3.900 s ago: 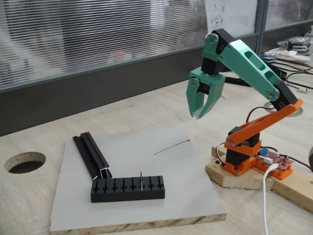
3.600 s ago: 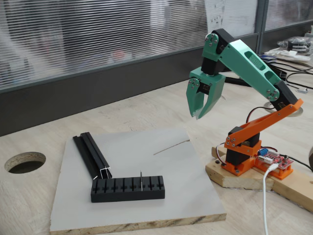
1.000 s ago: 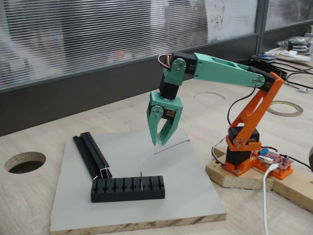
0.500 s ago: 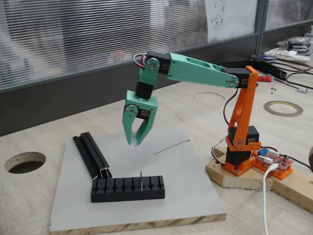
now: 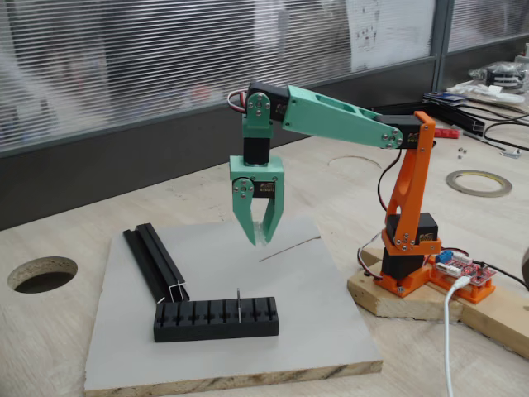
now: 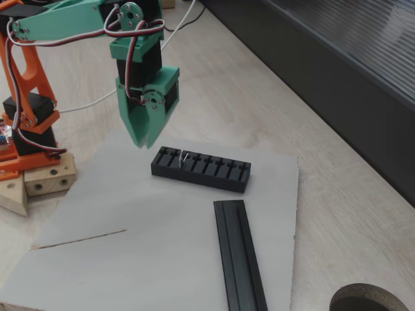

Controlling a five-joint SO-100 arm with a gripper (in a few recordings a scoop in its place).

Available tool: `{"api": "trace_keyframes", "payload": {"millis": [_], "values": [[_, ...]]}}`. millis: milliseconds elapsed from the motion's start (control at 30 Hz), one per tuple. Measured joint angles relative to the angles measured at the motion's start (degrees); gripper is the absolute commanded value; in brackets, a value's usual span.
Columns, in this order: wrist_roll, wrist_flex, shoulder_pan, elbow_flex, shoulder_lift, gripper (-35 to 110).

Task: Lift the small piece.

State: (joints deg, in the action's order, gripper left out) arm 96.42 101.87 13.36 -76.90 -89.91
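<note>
The small piece (image 5: 238, 303) is a tiny silvery pin standing upright in a slot of the black slotted block (image 5: 215, 321) at the grey board's front. It also shows in another fixed view as a thin glint (image 6: 183, 156) near that block's left end (image 6: 201, 170). My green gripper (image 5: 258, 240) hangs point-down above the board's middle, well above and behind the block. Its fingers are slightly apart, with nothing between them. From the other side the gripper (image 6: 144, 141) hovers just left of the block's pin end, clear of it.
A long black rail (image 5: 155, 262) lies on the grey board (image 5: 289, 331) left of the block. A thin brown crack runs into the board from its edge, right of the gripper. The arm's orange base on wood (image 5: 430, 298) stands right of the board, and a round hole (image 5: 41, 274) opens in the table at the left.
The arm unfolded from its raised pose and reached out over the board. In the last half second the gripper swung back to the right and turned to point straight down.
</note>
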Motion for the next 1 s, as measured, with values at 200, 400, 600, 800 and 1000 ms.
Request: {"api": "trace_keyframes", "payload": {"millis": [200, 400, 600, 800, 1000], "values": [[0.2, 0.4, 4.0, 0.0, 0.3, 9], [0.3, 0.6, 4.4, 0.3, 3.5, 9], [0.3, -3.3, 5.2, 0.4, 6.8, 9], [0.3, -9.1, 5.0, 0.4, 7.2, 9], [0.3, -10.3, 5.1, 0.4, 7.2, 9]]}}
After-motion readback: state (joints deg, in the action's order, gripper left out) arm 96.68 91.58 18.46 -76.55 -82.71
